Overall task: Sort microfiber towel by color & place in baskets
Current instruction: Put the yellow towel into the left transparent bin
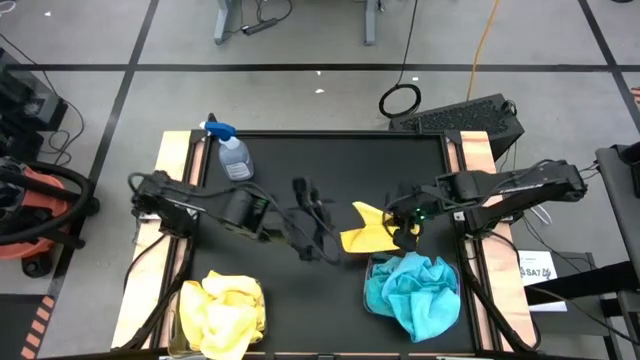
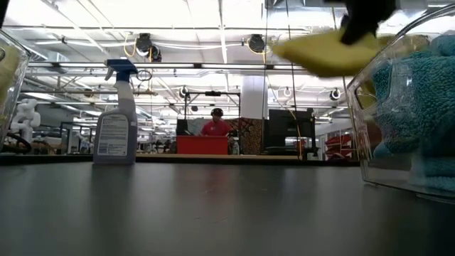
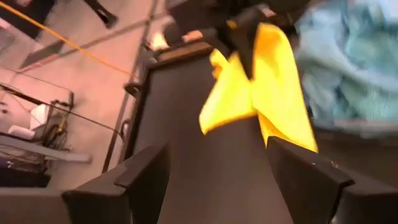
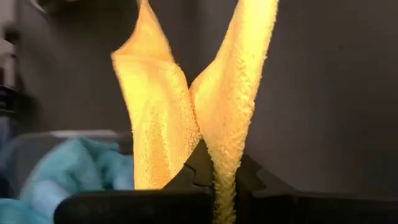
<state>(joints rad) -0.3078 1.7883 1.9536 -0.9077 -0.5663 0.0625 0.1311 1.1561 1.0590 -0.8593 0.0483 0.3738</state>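
Nearest the camera-side edge of the tabletop sit the two clear baskets: the left basket holds a heap of yellow towels, and the right basket holds turquoise towels.

Just beyond the right basket's far rim, the right tool is clamped tight on a single yellow towel, pinched at a fold so that two flaps stand out from the fingers; the low view shows this cloth raised clear of the tabletop. The left tool waits near the middle of the tabletop, its fingers spread wide and holding nothing, aimed at the hanging cloth.

The step in hand looks like the carry of a picked-up yellow towel. It hangs beside the turquoise basket, which is the wrong one, so the next move calls for crossing to the left basket, or a handover to the waiting left tool, before release.

Farthest off, a spray bottle stands by the far left corner.
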